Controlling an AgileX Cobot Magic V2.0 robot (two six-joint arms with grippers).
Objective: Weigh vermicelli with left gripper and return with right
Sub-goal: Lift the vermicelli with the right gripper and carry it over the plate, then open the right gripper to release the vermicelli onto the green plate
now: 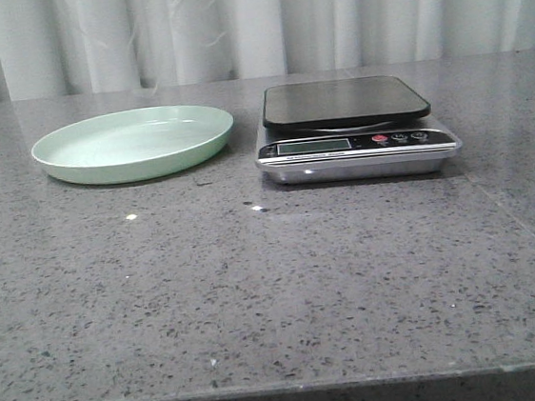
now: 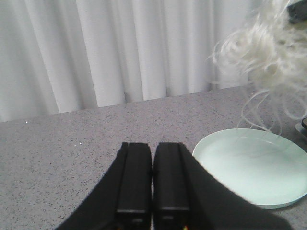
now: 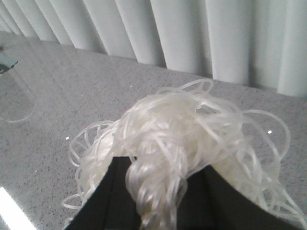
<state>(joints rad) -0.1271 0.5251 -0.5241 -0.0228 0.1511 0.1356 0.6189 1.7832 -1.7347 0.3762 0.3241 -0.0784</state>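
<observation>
R claw (image 3: pixel 158 201) is clamped on the vermicelli (image 3: pixel 177 139): in the R wrist view the black fingers (image 3: pixel 103 201) pinch a thick twist of strands between them, w/ the rest of the mound fanning out in curly loops past the tips. The bundle hangs in the air, speckled grey surface (image 3: pixel 72 91) below it and pale curtain behind. L claw (image 2: pixel 152 191) is closed on nothing, its two black fingers pressed together and pointing out over the surface. From the L wrist view the same noodle mass (image 2: pixel 268 52) shows up in the air above and beside the pale green plate (image 2: pixel 249 167), a few loose strands trailing down toward the plate's bowl; can't tell if any touch it.

Front view: plate (image 1: pixel 133 144) bare, scale (image 1: pixel 356 129) just to its R w/ a dark platform carrying nothing; display too small to read. Neither arm appears in that view, though faint strands show up high against the curtain above the plate.

Judgement: the return step is in hand, i.e. R arm carrying the noodles from scale to plate. Next move calls for lowering over the plate's centre, then opening the jaws. Springy strands may cling to the fingers or spill over the rim, so go low before release.
</observation>
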